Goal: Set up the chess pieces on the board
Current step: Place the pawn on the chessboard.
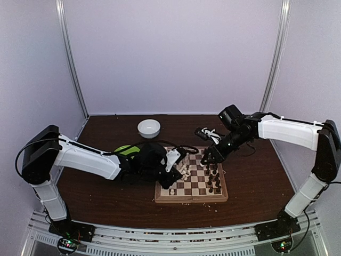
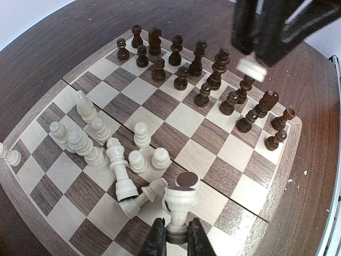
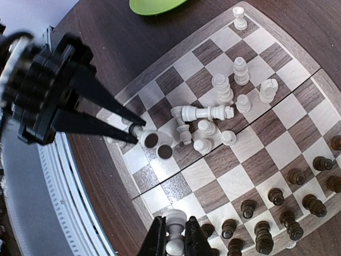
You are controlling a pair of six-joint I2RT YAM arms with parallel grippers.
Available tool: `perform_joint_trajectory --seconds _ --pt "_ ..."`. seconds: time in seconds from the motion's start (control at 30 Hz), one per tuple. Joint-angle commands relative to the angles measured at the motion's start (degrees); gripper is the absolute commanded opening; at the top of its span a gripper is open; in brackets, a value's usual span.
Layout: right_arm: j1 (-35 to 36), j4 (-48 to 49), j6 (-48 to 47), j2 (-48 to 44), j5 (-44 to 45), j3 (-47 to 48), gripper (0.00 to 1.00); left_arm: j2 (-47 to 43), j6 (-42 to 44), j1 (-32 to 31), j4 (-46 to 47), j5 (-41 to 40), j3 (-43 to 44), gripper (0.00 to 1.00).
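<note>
The board (image 1: 194,188) lies in the middle of the table. Dark chess pieces (image 2: 181,64) stand in two rows along its right side, also seen in the right wrist view (image 3: 277,213). Cream-white pieces (image 2: 90,136) cluster on its left half, a few lying on their sides (image 3: 205,113). My left gripper (image 2: 176,237) is shut on the head of a white piece (image 2: 180,205), whose felt base points away from the fingers, low over the board's near left squares. My right gripper (image 3: 175,242) is shut on a white pawn (image 3: 176,221) above the board's edge by the dark rows.
A white bowl (image 1: 148,128) stands behind the board. A green plate (image 1: 127,150) lies left of it, partly hidden by my left arm; its rim shows in the right wrist view (image 3: 154,5). Pale crumbs (image 2: 306,173) dot the dark table. The two grippers hang close together over the board.
</note>
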Motion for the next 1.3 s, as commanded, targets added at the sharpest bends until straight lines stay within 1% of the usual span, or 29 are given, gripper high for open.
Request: perform_joint_trajectory --seconds 0.0,0.07,0.17,0.33,0.47,0.63,1.27 --pt "4.1 0.3 -7.0 -4.9 8.9 -4.2 0.06 0.6 -1.5 1.7 2.6 3.2 -0.2 0.0" --pt "7.1 0.8 -9.5 -6.5 12.9 -5.6 0.06 0.9 -1.9 2.5 3.0 4.6 -0.2 0.0" --pt "11.9 0.6 -12.6 -6.1 17.7 -5.6 0.06 1.5 -2.5 3.9 3.4 6.7 -0.1 0.0" --pt "18.6 -0.3 -16.7 -2.5 23.4 -2.9 0.06 2.6 -3.3 5.2 3.6 9.3 0.2 0.0" --pt "22.4 -0.7 -19.5 0.8 27.2 -1.3 0.06 2.9 -3.8 5.8 4.3 10.1 -0.1 0.0" --pt "23.8 0.0 -21.2 3.5 28.6 -0.7 0.06 2.9 -4.6 6.4 5.3 10.9 -0.8 0.0" --pt "24.6 -2.1 -22.5 11.4 24.9 3.0 0.09 2.1 -5.7 6.5 5.8 9.5 -2.3 0.01"
